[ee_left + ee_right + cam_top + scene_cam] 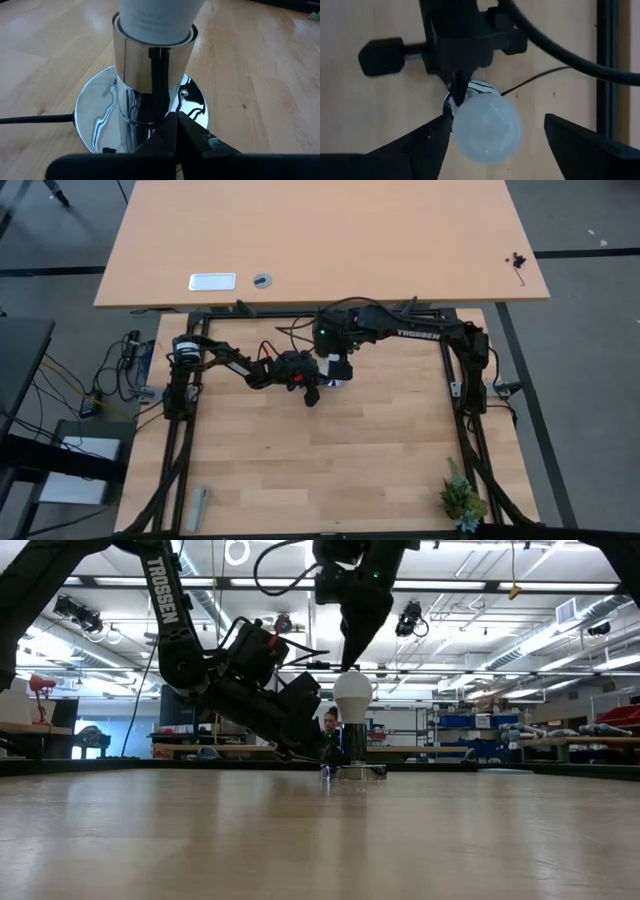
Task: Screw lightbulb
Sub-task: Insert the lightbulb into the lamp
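Note:
The white frosted lightbulb (352, 694) stands upright with its lower end inside the chrome socket (150, 65), which rises from a round mirror base plate (95, 107) on the wooden table. The bulb also shows in the right wrist view (487, 127). My right gripper (495, 145) is open and hangs straight above the bulb, fingers pointing down, one to each side of it; in the low view its fingertips (348, 662) end just over the bulb's top. My left gripper (176, 131) is shut, low at the socket's foot (312, 392). My left gripper comes in slanting down from the table's left side, and its shut fingertips (172, 122) rest on the mirror base plate's top (192, 107), close against the socket's column. The base sits flat on the table.
A thin black cord (35, 119) runs from the base across the table. A small green plant (462, 498) stands at the near right corner and a grey piece (198, 506) lies at the near left. A second table (320, 240) lies beyond the far edge.

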`<state>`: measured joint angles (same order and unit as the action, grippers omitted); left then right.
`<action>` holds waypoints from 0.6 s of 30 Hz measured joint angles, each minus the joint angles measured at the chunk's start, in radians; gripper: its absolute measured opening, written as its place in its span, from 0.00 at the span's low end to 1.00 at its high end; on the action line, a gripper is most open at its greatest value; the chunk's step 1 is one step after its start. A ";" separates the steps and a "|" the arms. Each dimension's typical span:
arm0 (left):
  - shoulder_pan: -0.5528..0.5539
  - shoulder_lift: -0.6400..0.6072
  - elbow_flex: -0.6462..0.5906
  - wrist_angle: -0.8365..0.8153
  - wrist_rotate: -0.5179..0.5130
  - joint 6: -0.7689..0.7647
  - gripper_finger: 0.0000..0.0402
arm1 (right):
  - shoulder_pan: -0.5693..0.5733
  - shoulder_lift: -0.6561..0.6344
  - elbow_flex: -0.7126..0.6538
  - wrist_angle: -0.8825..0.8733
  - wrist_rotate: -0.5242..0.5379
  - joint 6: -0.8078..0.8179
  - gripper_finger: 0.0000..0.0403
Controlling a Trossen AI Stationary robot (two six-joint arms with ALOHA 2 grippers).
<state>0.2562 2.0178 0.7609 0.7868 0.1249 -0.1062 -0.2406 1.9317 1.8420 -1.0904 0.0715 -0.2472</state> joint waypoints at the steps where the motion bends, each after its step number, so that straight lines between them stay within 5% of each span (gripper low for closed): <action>1: 0.000 0.000 0.000 0.000 0.000 0.000 0.02 | -0.006 -0.001 -0.007 0.004 -0.007 -0.024 0.80; 12: 0.000 0.000 0.000 0.000 0.000 0.000 0.02 | -0.043 -0.003 -0.096 0.049 -0.117 -0.033 0.72; 18: 0.000 0.000 0.000 0.000 0.000 0.000 0.02 | -0.041 -0.008 -0.115 0.072 -0.080 0.286 0.68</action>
<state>0.2562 2.0178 0.7609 0.7868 0.1249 -0.1062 -0.2811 1.9240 1.7267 -1.0185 -0.0082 0.0386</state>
